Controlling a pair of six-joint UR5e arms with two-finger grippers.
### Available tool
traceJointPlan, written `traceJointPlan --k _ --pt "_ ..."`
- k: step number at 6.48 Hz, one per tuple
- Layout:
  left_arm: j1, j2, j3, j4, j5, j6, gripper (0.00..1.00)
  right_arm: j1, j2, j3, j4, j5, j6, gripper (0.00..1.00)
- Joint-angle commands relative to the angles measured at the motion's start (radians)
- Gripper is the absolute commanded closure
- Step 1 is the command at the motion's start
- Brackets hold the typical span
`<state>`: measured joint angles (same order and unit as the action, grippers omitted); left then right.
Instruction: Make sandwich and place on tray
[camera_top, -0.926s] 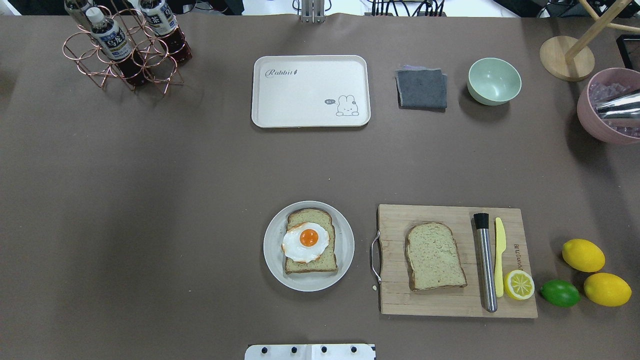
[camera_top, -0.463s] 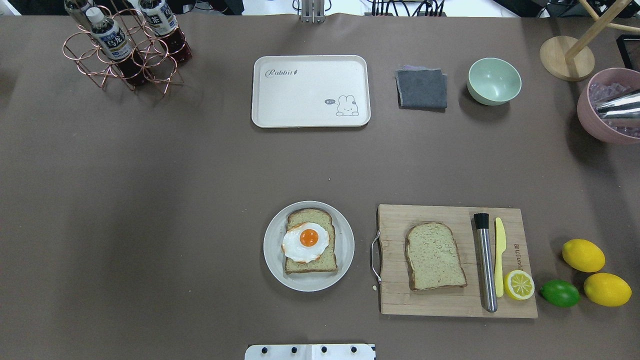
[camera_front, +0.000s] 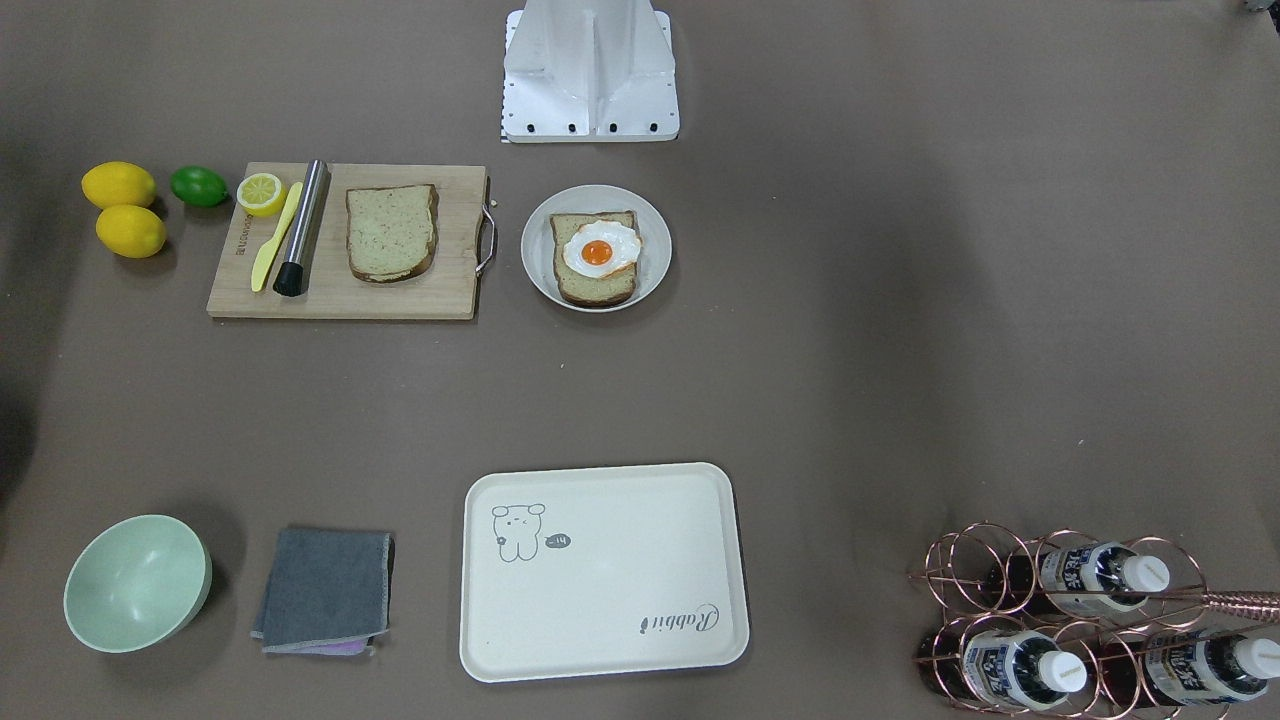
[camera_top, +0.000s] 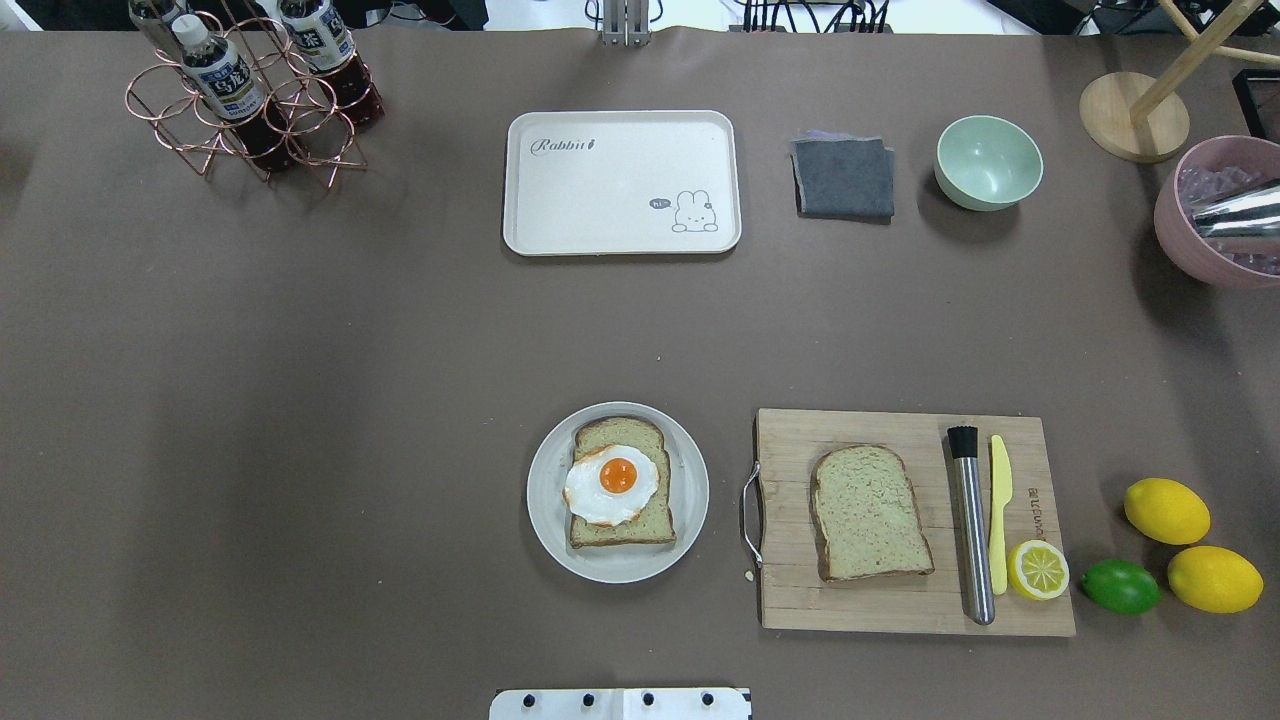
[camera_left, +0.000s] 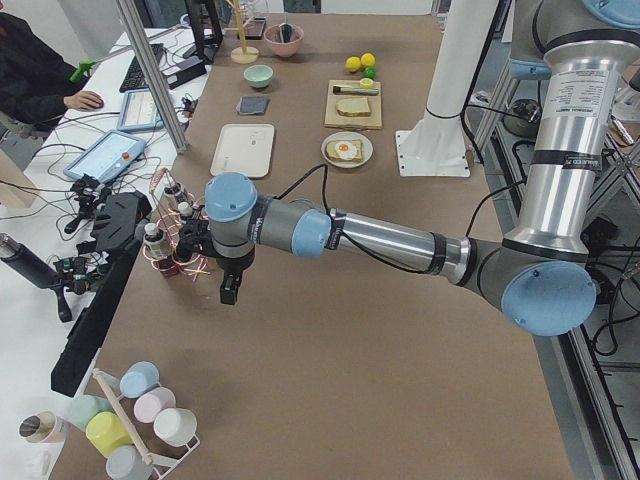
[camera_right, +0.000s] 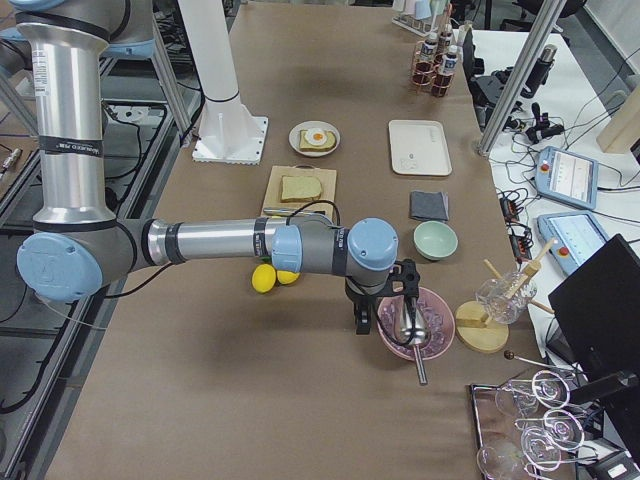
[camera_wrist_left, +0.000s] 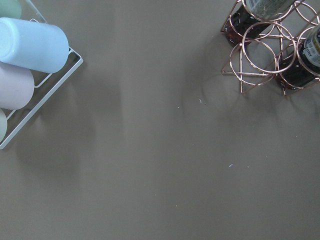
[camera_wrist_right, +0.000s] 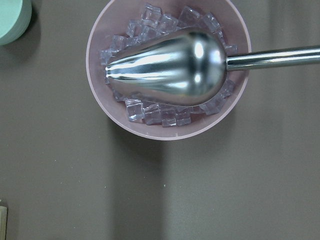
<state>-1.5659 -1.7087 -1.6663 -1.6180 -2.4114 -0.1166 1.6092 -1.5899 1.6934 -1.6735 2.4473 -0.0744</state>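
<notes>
Plate (camera_top: 545, 500): round and grey, lower centre of the overhead view. It holds one bread slice (camera_top: 622, 528) with a fried egg (camera_top: 612, 485) on top.
Board (camera_top: 900, 600): wooden, just right of the plate. It carries the second slice (camera_top: 870, 512), a steel rod (camera_top: 972, 530), a yellow knife (camera_top: 999, 510) and a half lemon (camera_top: 1038, 570).
Sandwich: not yet put together. Its parts lie apart, one slice with the egg on the plate and the other slice on the board.
Tray (camera_top: 600, 200): cream, upper centre of the overhead view, well apart from both slices.
Pink bowl (camera_wrist_right: 165, 133): top of the right wrist view. It holds clear ice cubes (camera_wrist_right: 150, 114), with a steel scoop (camera_wrist_right: 170, 70) lying on them, handle pointing right.
Green bowl (camera_top: 988, 162): upper right of the overhead view, beside a folded grey cloth (camera_top: 843, 178).
Wire rack (camera_top: 196, 148): copper, upper left of the overhead view, holding bottles (camera_top: 222, 80) of dark drink.
Left arm: stretched out level over the table in the left side view. The left gripper (camera_left: 229, 292) points down beside the wire rack. I cannot tell how wide its jaws stand, but they hold nothing.
Right arm: level in the right side view. The right gripper (camera_right: 362, 322) points down at the pink bowl's near edge. I cannot tell its jaw opening either, but it too holds nothing.
Side views only: both arms show here.
Left wrist view: pastel cups (camera_wrist_left: 32, 45) lie in a white wire holder at upper left.
</notes>
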Motion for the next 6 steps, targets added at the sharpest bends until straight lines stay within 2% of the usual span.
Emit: traceJointPlan --k 1,6 --pt "0.007 -0.003 -0.003 0.001 0.0 0.0 0.02 0.0 0.002 -0.006 0.0 -0.004 0.001 0.01" --pt "0.007 -0.008 -0.01 -0.014 -0.002 0.008 0.02 -0.008 0.018 -0.008 0.0 0.004 0.004 0.01"
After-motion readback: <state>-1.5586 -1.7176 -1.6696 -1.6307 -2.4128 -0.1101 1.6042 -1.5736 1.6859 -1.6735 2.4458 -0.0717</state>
